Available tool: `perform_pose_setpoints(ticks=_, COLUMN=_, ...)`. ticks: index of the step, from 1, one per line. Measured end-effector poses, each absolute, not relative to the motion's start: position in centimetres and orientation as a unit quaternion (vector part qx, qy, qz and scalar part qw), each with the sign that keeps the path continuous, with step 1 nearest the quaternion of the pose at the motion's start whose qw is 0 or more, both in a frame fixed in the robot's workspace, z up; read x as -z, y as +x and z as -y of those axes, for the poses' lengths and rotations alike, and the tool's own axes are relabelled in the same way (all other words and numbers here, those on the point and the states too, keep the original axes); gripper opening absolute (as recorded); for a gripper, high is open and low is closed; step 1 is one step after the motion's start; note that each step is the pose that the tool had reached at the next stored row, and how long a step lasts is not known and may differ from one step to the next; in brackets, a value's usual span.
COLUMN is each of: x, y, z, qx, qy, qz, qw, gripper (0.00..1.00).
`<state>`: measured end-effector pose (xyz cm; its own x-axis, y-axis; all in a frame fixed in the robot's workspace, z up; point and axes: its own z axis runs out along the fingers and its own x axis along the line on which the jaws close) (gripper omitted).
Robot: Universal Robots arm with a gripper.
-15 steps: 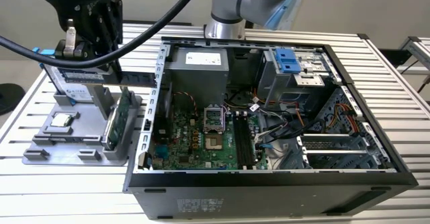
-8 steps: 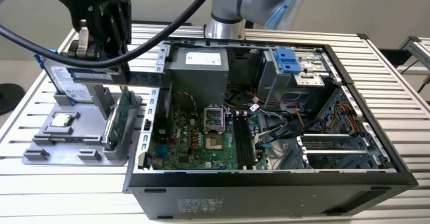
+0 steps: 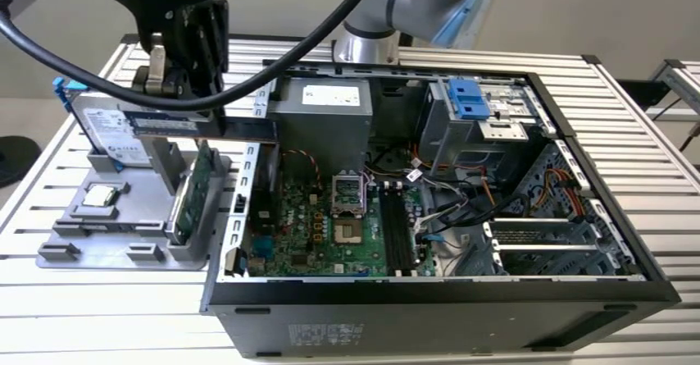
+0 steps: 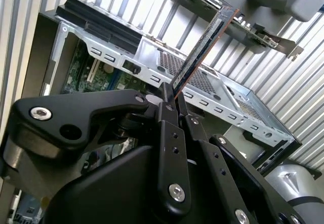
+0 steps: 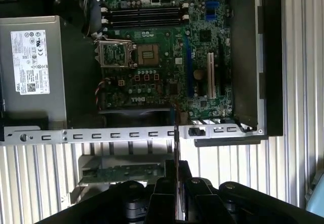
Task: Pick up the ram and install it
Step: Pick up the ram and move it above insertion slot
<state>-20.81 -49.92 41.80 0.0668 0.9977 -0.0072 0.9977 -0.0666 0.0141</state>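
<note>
The middle of the ram [image 4: 202, 49] is clamped in the closed gripper [image 4: 171, 91], so I reckon the long stick ahead could twist or clip the case wall [image 4: 147, 52].

Gripper [image 4: 171, 92]: black fingers [image 4: 169, 148], satin-smooth, with bright steel screw heads.
Ram [image 4: 202, 44]: thin board, dark matt face, coppery sheen along one edge.
Computer case [image 3: 438, 324]: outer wall matt black paint. Its inner rail [image 5: 116, 134] is bare sheet metal, dull grey, with punched slots.
Motherboard [image 5: 167, 82]: green lacquered board, slight gloss.
Power supply [image 5: 76, 72]: flat grey metal with a white paper label [image 5: 28, 62].
Table [image 3: 656, 111]: ribbed pale metal, looks like aluminium, soft sheen.
Holder tray [image 3: 98, 246]: grey matt plastic.
Hard drive [image 3: 104, 123]: silvery metal lid, blue plastic rail [image 3: 64, 94].
</note>
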Motion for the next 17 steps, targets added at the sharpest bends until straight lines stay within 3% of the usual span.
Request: perform_pose_setpoints(ticks=17, x=-41.8, y=-18.5, z=49.9, qx=-0.002, qy=0.730, qz=-0.683, qw=0.008, gripper=0.00)
